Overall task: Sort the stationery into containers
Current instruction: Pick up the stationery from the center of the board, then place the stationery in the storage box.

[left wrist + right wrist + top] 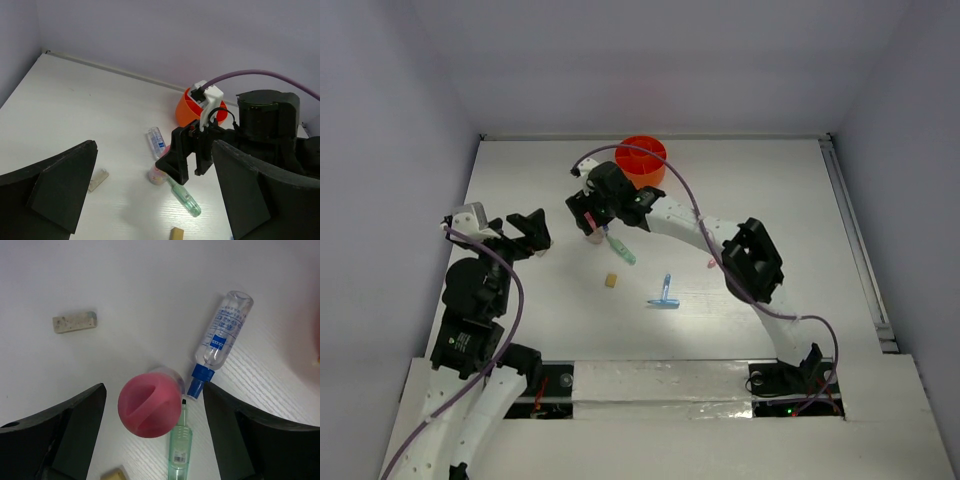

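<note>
- Overhead, I saw the orange tub (641,160) at the far edge of the bench (790,200), with the right jaws just in front of it. A tan eraser cube (611,281) and a light-blue T-shaped piece (664,298) lay nearer, apart from each other.
- From the left wrist, the left jaws stood wide and empty, framing a green pen (186,199) and a whitish eraser (98,180).
- From the right wrist, the right jaws were spread wide on either side of the upright pink-capped glue bottle (149,405), not touching it. A clear blue-capped bottle (222,332) lay just beside it.
</note>
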Robot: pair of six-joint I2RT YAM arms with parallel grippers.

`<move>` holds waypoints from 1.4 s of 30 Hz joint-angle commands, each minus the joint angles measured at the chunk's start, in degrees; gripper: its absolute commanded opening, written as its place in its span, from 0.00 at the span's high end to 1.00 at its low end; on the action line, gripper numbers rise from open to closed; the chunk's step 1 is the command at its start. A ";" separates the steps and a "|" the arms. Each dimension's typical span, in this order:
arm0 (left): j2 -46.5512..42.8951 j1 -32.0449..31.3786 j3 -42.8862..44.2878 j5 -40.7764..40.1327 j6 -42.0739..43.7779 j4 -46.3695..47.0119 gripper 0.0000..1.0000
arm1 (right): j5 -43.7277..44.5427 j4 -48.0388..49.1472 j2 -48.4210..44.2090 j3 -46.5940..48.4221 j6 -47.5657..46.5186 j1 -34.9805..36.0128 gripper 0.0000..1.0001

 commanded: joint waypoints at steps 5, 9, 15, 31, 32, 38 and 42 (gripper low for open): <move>0.39 -0.28 -0.40 0.74 0.30 3.35 0.01 | 3.54 -1.56 1.94 6.32 -1.68 1.38 0.32; -0.06 -0.28 -0.31 0.74 0.30 3.35 0.01 | 5.12 -1.74 1.86 6.15 -1.42 1.38 0.60; -0.76 -0.28 -0.31 0.66 0.30 3.44 0.01 | 6.70 1.15 -0.60 8.95 0.33 1.38 0.89; -1.03 -1.34 -0.40 -1.63 -0.66 2.91 0.01 | 9.25 8.18 -8.34 15.81 2.89 -11.36 0.93; -0.94 -1.34 -0.49 -1.80 -0.84 3.00 0.01 | 9.26 8.80 -8.25 16.16 2.89 -12.85 0.93; 0.64 -1.86 -1.19 0.38 -0.93 4.58 0.01 | 10.57 9.15 -1.68 24.59 0.79 -16.20 0.93; 2.23 -1.86 -1.37 2.59 -0.23 5.02 0.01 | 10.58 10.12 1.68 28.38 0.51 -18.48 0.93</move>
